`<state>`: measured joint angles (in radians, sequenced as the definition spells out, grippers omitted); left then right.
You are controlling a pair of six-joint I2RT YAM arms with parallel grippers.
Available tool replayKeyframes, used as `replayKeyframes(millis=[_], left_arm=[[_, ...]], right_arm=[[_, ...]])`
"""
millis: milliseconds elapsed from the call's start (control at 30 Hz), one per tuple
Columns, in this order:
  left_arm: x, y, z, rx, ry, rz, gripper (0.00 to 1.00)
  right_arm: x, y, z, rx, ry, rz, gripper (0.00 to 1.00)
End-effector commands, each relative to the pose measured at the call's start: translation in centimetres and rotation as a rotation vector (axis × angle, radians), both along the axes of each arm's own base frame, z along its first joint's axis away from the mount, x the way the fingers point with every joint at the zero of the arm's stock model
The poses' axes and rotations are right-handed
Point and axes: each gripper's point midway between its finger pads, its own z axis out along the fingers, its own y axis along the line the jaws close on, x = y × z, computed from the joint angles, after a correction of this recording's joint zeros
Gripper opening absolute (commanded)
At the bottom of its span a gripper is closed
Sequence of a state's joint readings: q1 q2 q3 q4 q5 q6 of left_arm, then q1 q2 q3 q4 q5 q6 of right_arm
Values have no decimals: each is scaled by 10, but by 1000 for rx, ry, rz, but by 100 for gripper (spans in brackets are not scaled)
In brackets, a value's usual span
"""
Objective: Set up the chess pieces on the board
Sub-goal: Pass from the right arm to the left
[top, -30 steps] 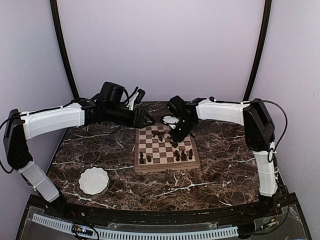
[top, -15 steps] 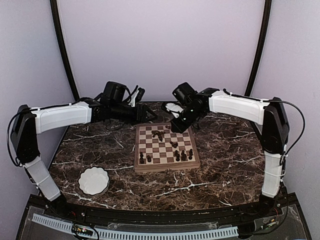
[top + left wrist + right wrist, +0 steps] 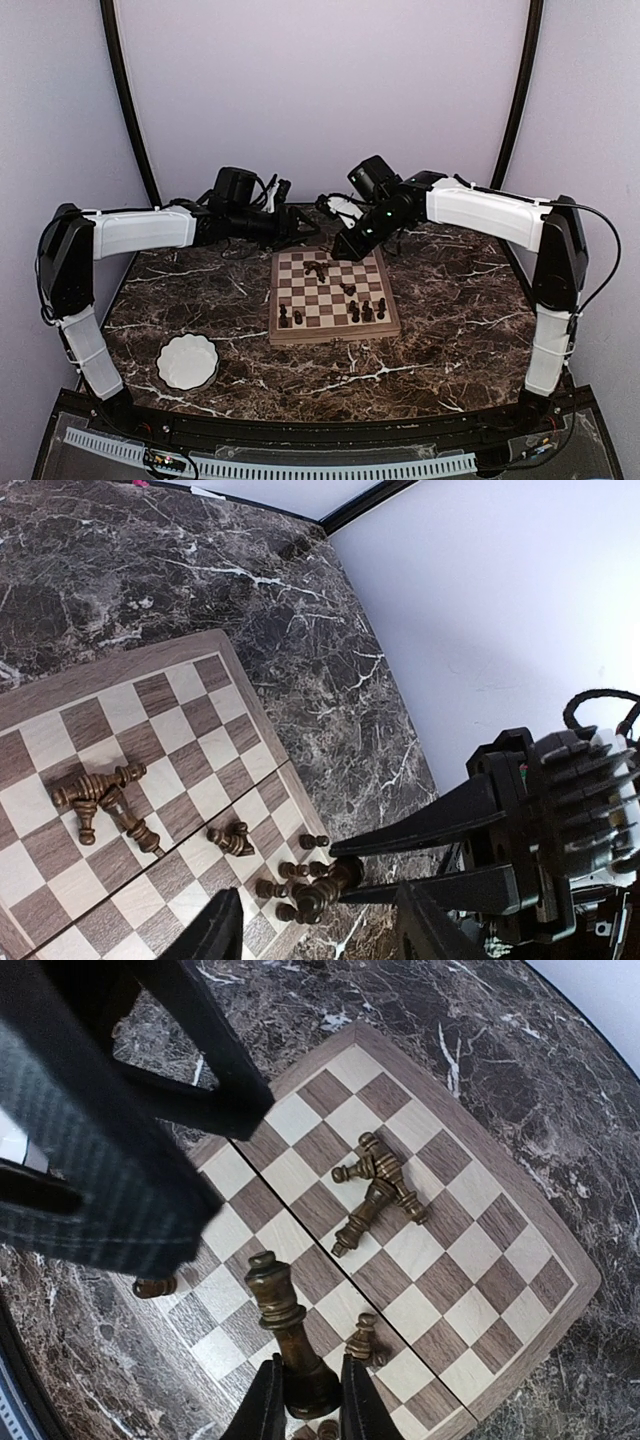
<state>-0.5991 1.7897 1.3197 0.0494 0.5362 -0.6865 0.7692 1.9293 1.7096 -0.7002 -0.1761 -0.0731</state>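
One chess piece: pinched in the right fingers, higher than a second ago.
Board: below it.
Left fingers: spread, empty.

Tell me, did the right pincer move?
Yes. The right pincer, holding a piece, went from over the middle of the board back to its far edge.
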Motion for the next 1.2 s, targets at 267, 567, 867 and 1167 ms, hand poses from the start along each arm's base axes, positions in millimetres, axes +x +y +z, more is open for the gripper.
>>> replayKeyframes(millis=[267, 567, 867, 1167], left_arm=[[-3, -6, 4, -65, 26, -29, 46], [-8, -4, -1, -61, 49, -30, 50], [-12, -6, 0, -77, 50, -51, 45], [-15, -11, 3, -105, 46, -81, 22]], right_arm=[[-12, 20, 33, 87, -64, 59, 8], [-2, 19, 43, 87, -110, 27, 8], [2, 23, 51, 116, -124, 8, 8], [2, 25, 51, 124, -120, 12, 8]])
